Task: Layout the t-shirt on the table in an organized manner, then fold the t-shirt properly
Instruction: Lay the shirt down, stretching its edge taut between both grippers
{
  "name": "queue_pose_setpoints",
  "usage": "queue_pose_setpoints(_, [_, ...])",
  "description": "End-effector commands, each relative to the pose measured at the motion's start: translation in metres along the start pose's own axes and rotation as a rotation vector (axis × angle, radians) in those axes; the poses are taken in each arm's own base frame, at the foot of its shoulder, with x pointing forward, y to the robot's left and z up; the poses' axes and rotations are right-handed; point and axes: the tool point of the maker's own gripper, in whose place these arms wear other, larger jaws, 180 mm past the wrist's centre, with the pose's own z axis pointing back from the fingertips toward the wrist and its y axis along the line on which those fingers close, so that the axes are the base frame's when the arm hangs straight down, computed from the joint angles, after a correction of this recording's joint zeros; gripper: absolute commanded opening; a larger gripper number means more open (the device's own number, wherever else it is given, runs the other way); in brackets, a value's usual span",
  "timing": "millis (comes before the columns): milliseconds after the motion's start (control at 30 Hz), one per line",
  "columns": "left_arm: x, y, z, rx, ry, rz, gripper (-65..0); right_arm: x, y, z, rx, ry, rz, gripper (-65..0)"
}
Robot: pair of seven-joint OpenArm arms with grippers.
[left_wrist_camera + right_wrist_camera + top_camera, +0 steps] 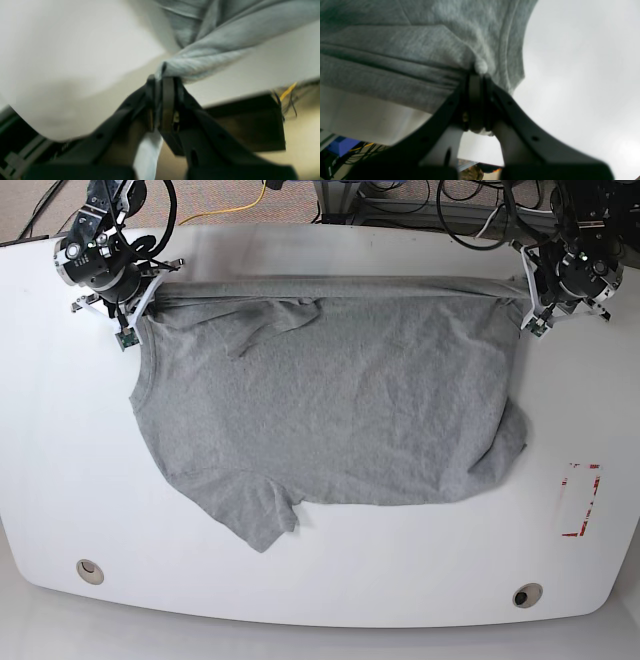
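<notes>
The heather-grey t-shirt (340, 400) lies spread over the middle of the white table (330, 580), its far edge pulled taut between the two arms. At the base view's right, my left gripper (522, 288) is shut on that edge; its wrist view shows the fingertips (163, 80) pinching a bunched fold of the t-shirt (225, 27). At the base view's left, my right gripper (152, 288) is shut on the other end, the jaws (476, 75) clamped on the t-shirt (407, 45) near a hem. A sleeve hangs toward the near left. No lettering shows.
A red tape rectangle (582, 500) marks the table at the right. Two round grommet holes (90, 570) (527, 594) sit near the front edge. Cables (460, 210) and equipment lie beyond the far edge.
</notes>
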Motion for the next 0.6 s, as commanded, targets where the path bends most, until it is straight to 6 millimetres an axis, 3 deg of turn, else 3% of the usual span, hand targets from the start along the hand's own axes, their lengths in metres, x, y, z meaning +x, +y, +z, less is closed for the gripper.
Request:
queue_pose_setpoints(0, [-0.005, 0.021, 0.007, 0.080, 0.041, -0.010, -65.0, -0.009, -0.014, 0.007, -0.058, 0.035, 0.017, -65.0])
queue_pose_setpoints(200, [0.000, 0.025, 0.008, 0.090, 0.036, -0.038, -65.0, -0.022, -0.008, 0.007, -0.043, 0.065, 0.017, -65.0])
queue_pose_setpoints(567, [0.038, 0.050, 0.018, 0.152, -0.055, -0.027, -65.0, -0.029, -0.003, 0.006, -0.036, 0.078, 0.001, -65.0])
